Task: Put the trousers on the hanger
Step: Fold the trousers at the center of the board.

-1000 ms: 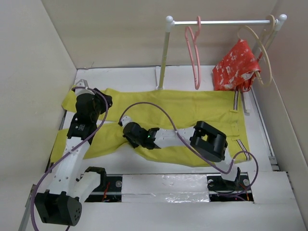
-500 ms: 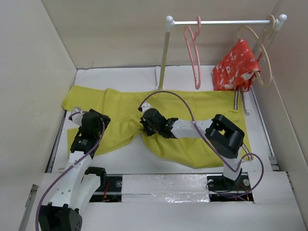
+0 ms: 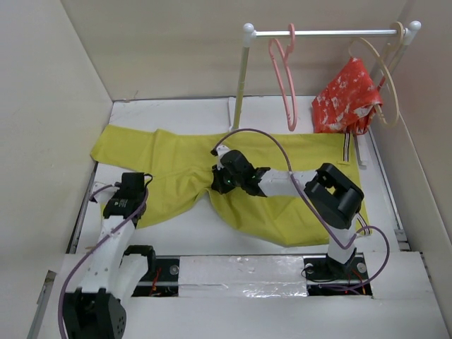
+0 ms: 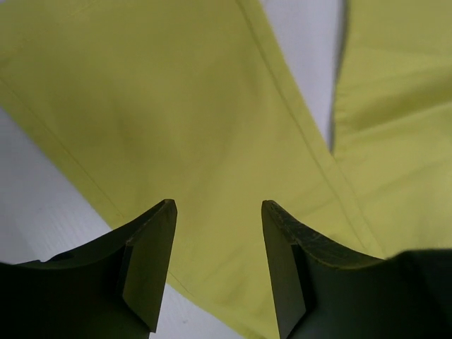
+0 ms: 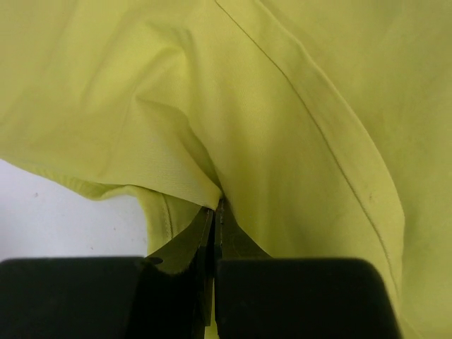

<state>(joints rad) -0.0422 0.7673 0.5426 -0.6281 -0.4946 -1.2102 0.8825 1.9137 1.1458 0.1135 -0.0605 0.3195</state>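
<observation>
The mustard-yellow trousers [image 3: 282, 152] lie spread across the white table, with the striped waistband [image 3: 345, 147] at the right. My right gripper [image 3: 220, 178] is shut on a fold of the trousers at the near edge, the cloth bunched at its tips [image 5: 215, 201]. My left gripper [image 3: 139, 181] is open and empty over the near trouser leg [image 4: 212, 127], close to its edge. The pink hanger [image 3: 285, 78] hangs by its hook from the rail at the back, apart from the trousers.
A white clothes rail [image 3: 325, 32] on posts stands at the back right. A beige hanger [image 3: 385, 78] with a red white-patterned garment [image 3: 347, 99] hangs at its right end. Beige walls close in on the left, back and right.
My right gripper has moved up and right with the trouser fold, dragging the near leg over the far one. My left arm has drawn back toward the near left.
</observation>
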